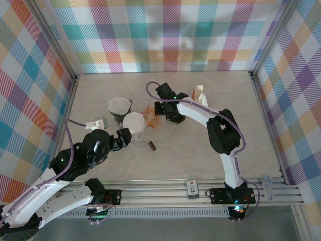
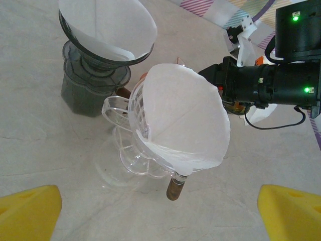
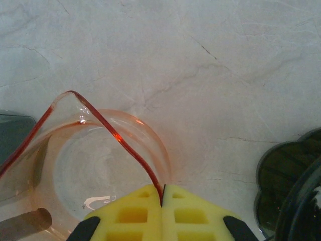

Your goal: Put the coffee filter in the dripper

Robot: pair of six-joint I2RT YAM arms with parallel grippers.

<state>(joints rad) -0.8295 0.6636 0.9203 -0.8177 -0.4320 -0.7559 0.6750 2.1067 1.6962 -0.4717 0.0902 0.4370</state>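
A clear dripper [image 2: 128, 145] stands mid-table with a white coffee filter [image 2: 188, 120] seated in its cone, also seen from above [image 1: 134, 122]. My left gripper [image 2: 160, 213] hangs just short of it, wide open and holding nothing, its yellow fingertips [image 2: 30, 211] at the frame's lower corners. A dark dripper [image 2: 93, 83] behind it carries a second white filter [image 2: 108, 22]. To the right stands a transparent orange jug. My right gripper [image 3: 162, 196] is shut on its thin rim, pads pressed together around the edge.
A brown wooden handle sticks out from the clear jug under the clear dripper. A white and orange paper holder [image 1: 200, 94] stands at the back right. Another dark dripper sits close to my right gripper. Checked walls enclose the table.
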